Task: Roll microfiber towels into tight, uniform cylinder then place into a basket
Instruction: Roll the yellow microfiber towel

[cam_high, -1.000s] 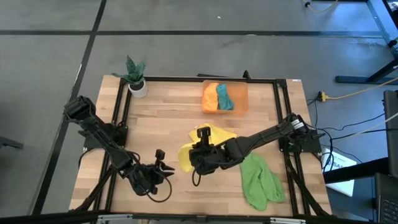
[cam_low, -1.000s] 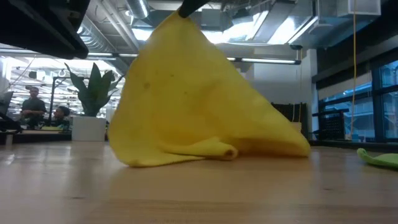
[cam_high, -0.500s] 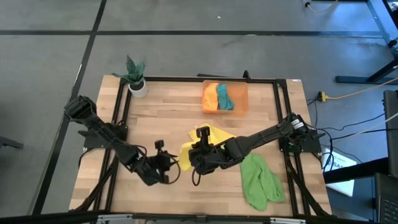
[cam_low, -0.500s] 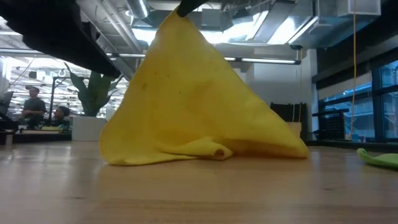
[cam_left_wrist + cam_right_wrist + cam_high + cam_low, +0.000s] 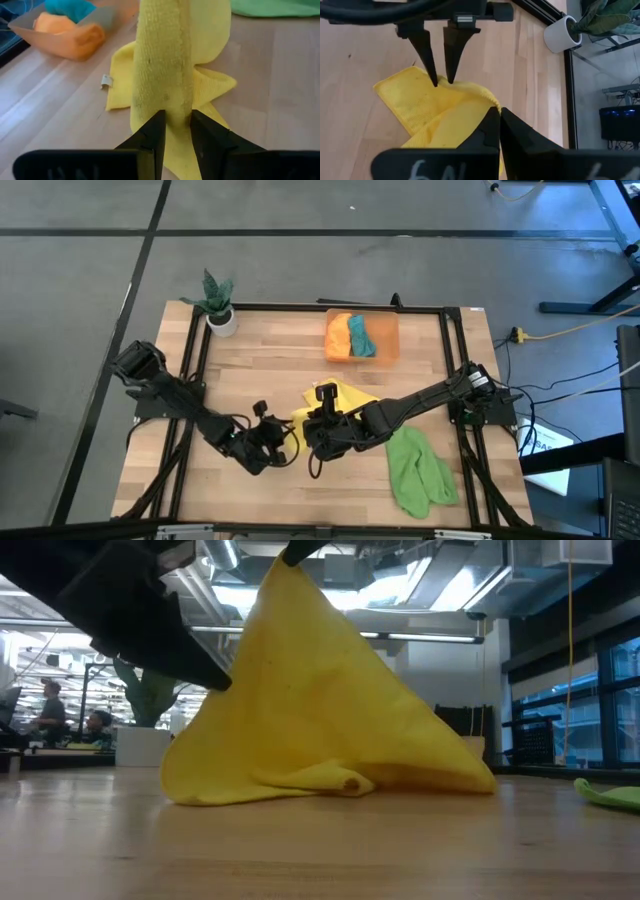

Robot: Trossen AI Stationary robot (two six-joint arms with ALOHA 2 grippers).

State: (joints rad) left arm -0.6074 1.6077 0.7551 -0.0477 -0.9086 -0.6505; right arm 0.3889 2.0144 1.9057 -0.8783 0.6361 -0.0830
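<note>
The right hand [image 5: 322,423] pinches the yellow towel [image 5: 320,720] by 1 raised corner, its lower edge on the surface [image 5: 260,365]. The left hand [image 5: 440,80], fingers spread, meets the towel's edge. 2 rolled towels sit in the basket [image 5: 388,338]

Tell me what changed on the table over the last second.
The left gripper swung in from the front left toward the yellow towel and now has its open fingers at the towel's hanging edge, not yet closed on it. The towel's bottom edge shifted slightly. The right gripper stays shut on the towel, holding it lifted. The green towel, basket and plant pot stayed put.
</note>
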